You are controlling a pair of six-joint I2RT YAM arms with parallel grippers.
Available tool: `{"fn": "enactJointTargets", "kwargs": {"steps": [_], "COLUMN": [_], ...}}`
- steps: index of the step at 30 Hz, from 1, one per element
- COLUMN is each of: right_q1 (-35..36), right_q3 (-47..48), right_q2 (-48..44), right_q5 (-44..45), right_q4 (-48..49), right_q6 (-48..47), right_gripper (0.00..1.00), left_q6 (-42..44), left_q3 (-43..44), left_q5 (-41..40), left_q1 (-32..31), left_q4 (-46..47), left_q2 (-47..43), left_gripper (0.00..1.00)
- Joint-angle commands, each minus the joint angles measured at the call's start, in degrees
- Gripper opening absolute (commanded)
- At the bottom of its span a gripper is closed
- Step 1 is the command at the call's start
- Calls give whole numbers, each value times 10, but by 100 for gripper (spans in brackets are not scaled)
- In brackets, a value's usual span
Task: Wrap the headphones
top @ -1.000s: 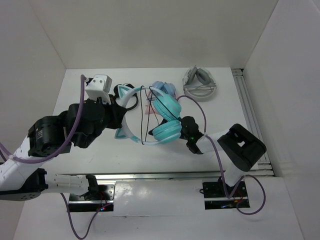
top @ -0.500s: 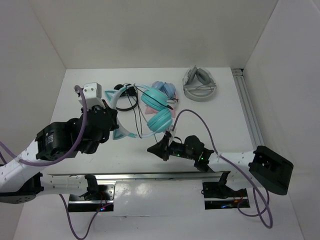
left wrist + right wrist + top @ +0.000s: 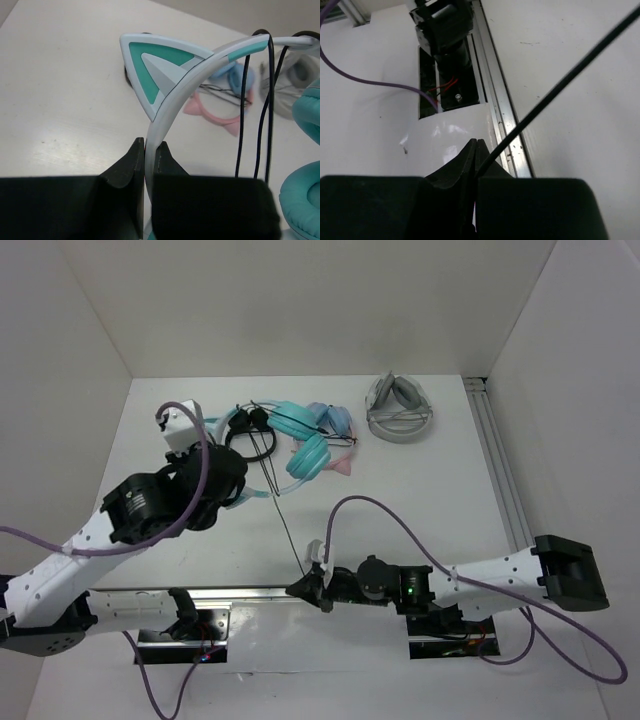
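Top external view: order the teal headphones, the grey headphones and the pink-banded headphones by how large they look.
1. teal headphones: the widest spread.
2. grey headphones: clearly smaller.
3. pink-banded headphones: smallest as seen, but the teal pair hides much of them, so their real size is unsure.

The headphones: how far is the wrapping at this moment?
Done: two cable strands look looped over the headband. In hand: the left claw clamps the headband and the right claw pinches the cable, drawn taut. Left: that long straight run from the headphones is not yet wound.
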Motion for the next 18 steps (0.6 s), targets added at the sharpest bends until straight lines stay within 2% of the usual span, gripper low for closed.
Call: {"fn": "enactJointTargets", "kwargs": {"steps": [1, 4, 9, 13, 14, 18], "right_q1": [61, 111, 147, 152, 152, 179], "right_q3": [39, 69, 118, 157, 177, 242], "right_q2": [-14, -2, 15, 20, 20, 20], "right_q5": [101, 173, 244, 284, 293, 360], "right_q4": [-68, -101, -180, -256, -300, -416], "right_q6": [-24, -37, -59, -84, -84, -107], "right_gripper": [4, 6, 4, 3, 1, 0], "left_q6": [48, 102, 129, 177, 192, 206], "left_q3": [-37, -96, -145, -177, -177, -177], "left_q5": [40, 98, 132, 160, 168, 175], "left_q1": [86, 122, 139, 113, 102, 75], "left_q4": [117, 175, 180, 197, 203, 162], "left_q2": [-19, -31, -19, -14, -14, 7], "left_gripper": [0, 0, 0, 0, 0, 0]}}
